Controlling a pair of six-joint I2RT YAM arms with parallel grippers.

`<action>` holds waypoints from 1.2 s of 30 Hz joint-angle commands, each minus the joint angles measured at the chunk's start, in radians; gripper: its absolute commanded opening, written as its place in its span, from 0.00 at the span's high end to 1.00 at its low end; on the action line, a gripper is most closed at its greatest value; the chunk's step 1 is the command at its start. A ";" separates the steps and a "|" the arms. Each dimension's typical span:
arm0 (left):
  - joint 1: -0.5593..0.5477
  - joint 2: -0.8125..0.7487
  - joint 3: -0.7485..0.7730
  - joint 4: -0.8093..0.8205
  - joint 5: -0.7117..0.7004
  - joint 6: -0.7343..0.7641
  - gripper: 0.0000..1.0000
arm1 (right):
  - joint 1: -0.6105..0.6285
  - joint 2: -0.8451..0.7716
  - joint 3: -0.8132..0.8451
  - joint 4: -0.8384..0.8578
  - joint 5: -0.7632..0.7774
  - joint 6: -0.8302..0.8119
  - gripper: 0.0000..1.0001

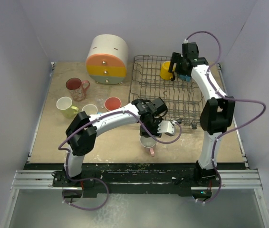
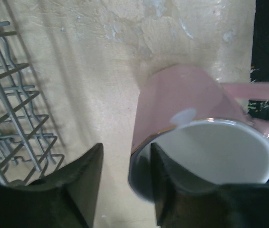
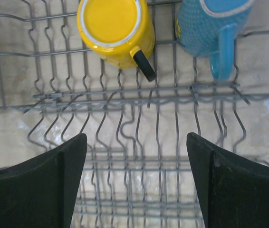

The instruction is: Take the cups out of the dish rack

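Straddles the rim of a pink cup [image 2: 182, 109] with the left tool [image 2: 125, 161], jaws parted, not clamped. Stands mouth-up on the worktop [image 1: 120, 145] just before the dish rack [image 1: 144, 90], handle toward the near edge. Hangs the right tool [image 3: 135, 142], spread wide, above a yellow cup [image 3: 115, 28], base-up, and a blue cup [image 3: 206, 23], both in the rack.

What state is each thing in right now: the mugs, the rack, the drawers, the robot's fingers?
Pink mug: upright on the table.
Left fingers: apart, straddling its wall.
Right fingers: wide apart over the rack, empty.
Yellow mug: in the rack, seemingly bottom up.
Blue mug: in the rack.
Dish rack: two mugs visible inside.
Patterned mug: upright on the table.
Green mug: upright.
Glass: upright.
Salmon mug: upright.
Cabinet drawers: shut.
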 commanded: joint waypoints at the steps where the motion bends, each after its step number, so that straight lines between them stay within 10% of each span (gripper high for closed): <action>1: -0.001 -0.087 0.044 0.021 -0.030 0.001 0.40 | -0.006 0.115 0.148 0.027 0.018 -0.064 0.19; 5: 0.002 -0.132 0.060 0.013 -0.039 0.005 0.35 | -0.006 0.219 0.271 0.024 0.021 -0.090 0.26; 9: 0.033 -0.184 0.092 0.005 -0.039 0.013 0.00 | -0.006 0.293 0.358 0.033 0.033 -0.118 0.32; 36: 0.418 -0.413 0.163 -0.111 0.157 -0.007 0.01 | -0.011 0.424 0.355 0.082 -0.037 -0.206 0.48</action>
